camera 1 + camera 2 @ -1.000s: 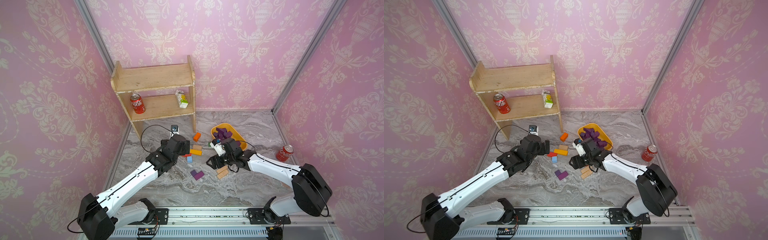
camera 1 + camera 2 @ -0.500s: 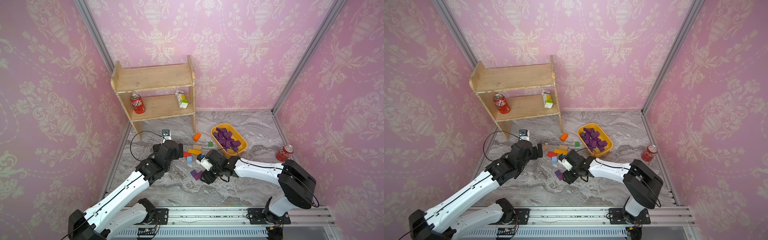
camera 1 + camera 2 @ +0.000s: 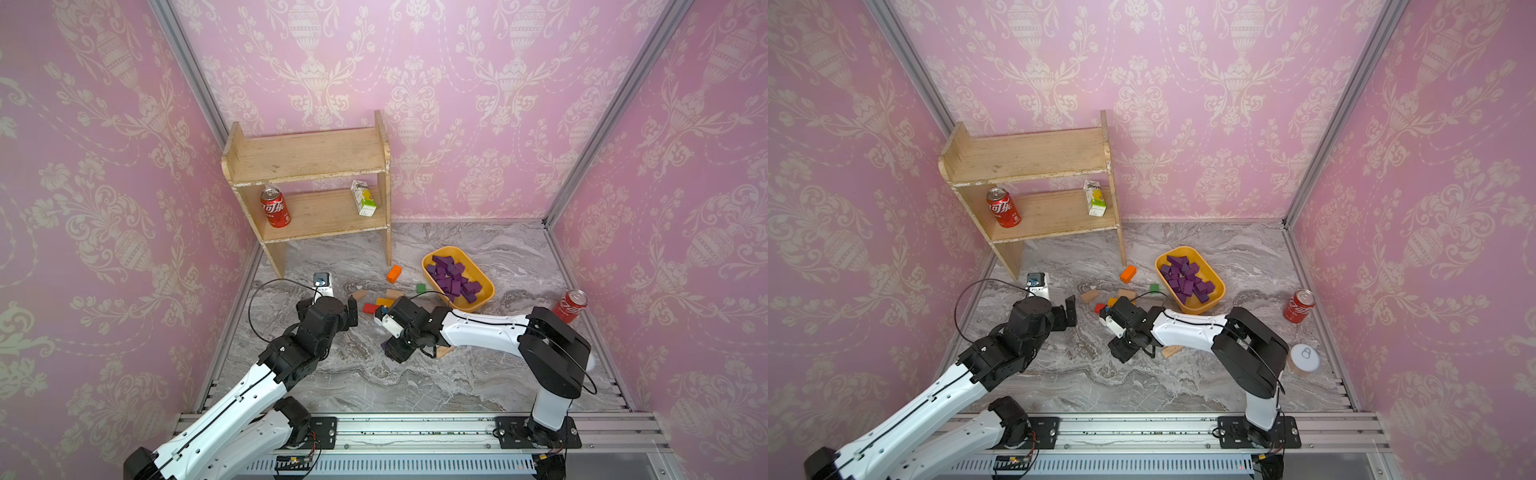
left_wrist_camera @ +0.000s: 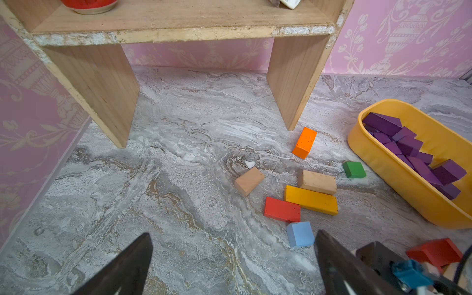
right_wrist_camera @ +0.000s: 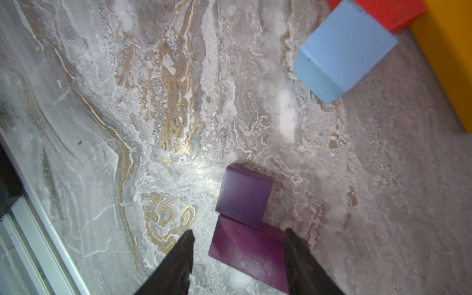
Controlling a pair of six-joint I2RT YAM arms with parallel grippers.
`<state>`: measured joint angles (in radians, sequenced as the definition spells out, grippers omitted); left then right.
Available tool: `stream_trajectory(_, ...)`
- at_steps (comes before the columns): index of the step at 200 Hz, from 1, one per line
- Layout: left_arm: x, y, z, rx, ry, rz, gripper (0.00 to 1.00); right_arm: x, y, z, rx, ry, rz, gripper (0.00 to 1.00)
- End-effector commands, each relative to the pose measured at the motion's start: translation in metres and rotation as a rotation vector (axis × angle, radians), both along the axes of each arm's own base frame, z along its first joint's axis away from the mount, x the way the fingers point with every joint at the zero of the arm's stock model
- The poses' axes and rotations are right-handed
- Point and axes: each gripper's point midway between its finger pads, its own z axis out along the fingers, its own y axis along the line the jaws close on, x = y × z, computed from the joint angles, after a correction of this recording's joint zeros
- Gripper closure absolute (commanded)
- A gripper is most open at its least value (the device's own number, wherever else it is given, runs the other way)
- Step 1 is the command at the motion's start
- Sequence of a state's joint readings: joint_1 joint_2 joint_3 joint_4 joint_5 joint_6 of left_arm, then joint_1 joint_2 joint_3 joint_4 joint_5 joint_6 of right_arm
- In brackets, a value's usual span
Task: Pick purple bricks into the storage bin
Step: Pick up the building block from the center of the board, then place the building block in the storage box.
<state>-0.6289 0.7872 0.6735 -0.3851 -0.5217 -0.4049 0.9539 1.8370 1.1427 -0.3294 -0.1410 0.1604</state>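
Right wrist: right claw (image 5: 238, 231) parted, straddling purple brick (image 5: 245, 251), gap one side.
Left wrist: left claw (image 4: 233, 233) released, empty.

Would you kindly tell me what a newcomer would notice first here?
The yellow storage bin, heaped with purple bricks, stands out on the right of the marble table. Near the middle, the right gripper straddles a loose purple brick, jaws apart. At the back left, a wooden shelf holds a red can.
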Motion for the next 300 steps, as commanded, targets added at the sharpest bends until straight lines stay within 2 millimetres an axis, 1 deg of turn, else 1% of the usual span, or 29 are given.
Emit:
stream_trajectory(1,0.001,0.010,-0.001,0.028,-0.025,0.029,0.01,0.004,0.008,0.002,-0.021,0.003,-0.017,0.43)
stream_trajectory(29,0.002,0.010,-0.007,0.043,-0.006,0.027,0.01,0.004,0.016,-0.005,-0.021,0.016,-0.003,0.45)
stream_trajectory(54,0.003,0.011,-0.008,0.055,-0.004,0.029,0.01,0.006,0.016,-0.012,-0.048,0.015,-0.011,0.46)
stream_trajectory(94,0.001,0.017,-0.010,0.068,-0.004,0.044,0.01,0.010,0.006,-0.024,-0.152,-0.031,-0.020,0.57)
stream_trajectory(128,-0.002,0.020,-0.016,0.063,0.002,0.056,0.01,0.016,0.003,-0.021,-0.191,-0.095,-0.029,0.64)
stream_trajectory(147,-0.002,0.022,-0.018,0.057,0.009,0.067,0.01,0.020,0.003,-0.010,-0.160,-0.094,-0.046,0.66)
stream_trajectory(162,-0.002,0.023,-0.019,0.061,0.013,0.073,0.01,0.022,0.007,0.006,-0.069,-0.069,-0.051,0.67)
stream_trajectory(178,0.000,0.022,-0.019,0.059,0.008,0.074,0.01,0.035,0.004,0.029,0.005,-0.061,-0.095,0.67)
stream_trajectory(197,0.004,0.020,-0.019,0.052,-0.003,0.071,0.01,0.056,-0.005,0.061,0.070,-0.093,-0.146,0.67)
stream_trajectory(210,0.007,0.018,-0.018,0.050,-0.009,0.068,0.01,0.070,-0.013,0.080,0.108,-0.112,-0.182,0.67)
stream_trajectory(226,0.011,0.015,-0.018,0.050,-0.014,0.061,0.01,0.089,-0.030,0.100,0.148,-0.126,-0.251,0.67)
stream_trajectory(243,0.014,0.011,-0.017,0.051,-0.012,0.049,0.01,0.108,-0.053,0.116,0.169,-0.154,-0.332,0.67)
stream_trajectory(249,0.015,0.010,-0.016,0.049,-0.014,0.047,0.01,0.115,-0.064,0.122,0.175,-0.170,-0.369,0.67)
stream_trajectory(260,0.017,0.008,-0.014,0.048,-0.018,0.040,0.01,0.123,-0.078,0.127,0.181,-0.183,-0.410,0.67)
stream_trajectory(271,0.020,0.006,-0.014,0.047,-0.021,0.034,0.01,0.134,-0.099,0.130,0.179,-0.194,-0.468,0.67)
stream_trajectory(300,0.025,0.000,-0.013,0.053,-0.022,0.014,0.01,0.154,-0.151,0.129,0.172,-0.198,-0.615,0.67)
